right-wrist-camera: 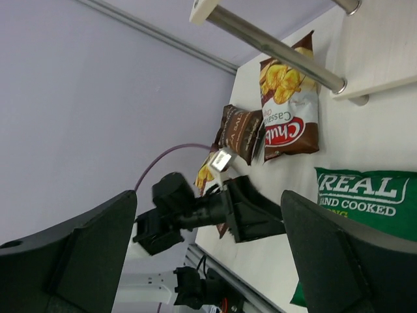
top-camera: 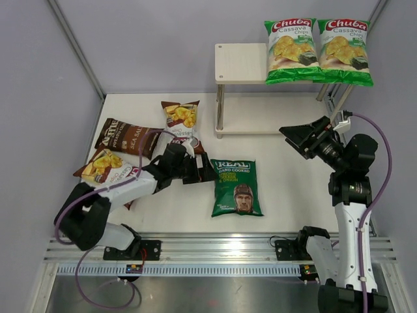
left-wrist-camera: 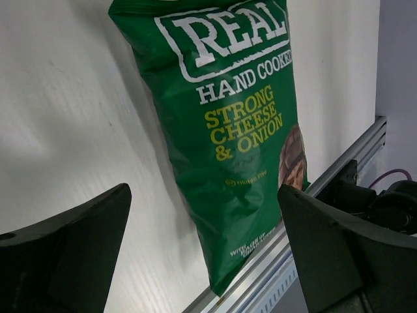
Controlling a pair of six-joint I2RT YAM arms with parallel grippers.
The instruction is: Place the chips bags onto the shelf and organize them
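Up on the shelf (top-camera: 240,63), two green bags (top-camera: 291,50) lie side by side on its top board. REAL bag (top-camera: 236,187) and three brown bags (top-camera: 181,117) lie on the table (top-camera: 287,176). Both left gripper (top-camera: 207,169) and right gripper (top-camera: 294,140) gape, empty.

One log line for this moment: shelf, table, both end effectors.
shelf: two green bags on top | table: dark green bag, three brown bags | left end effector: open, facing dark green bag | right end effector: open, empty

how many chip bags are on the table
4: green REAL bag front centre, brown Chuba bag by the shelf, Sea Salt bag left of it, second Chuba bag partly under the left arm. None seems hidden.
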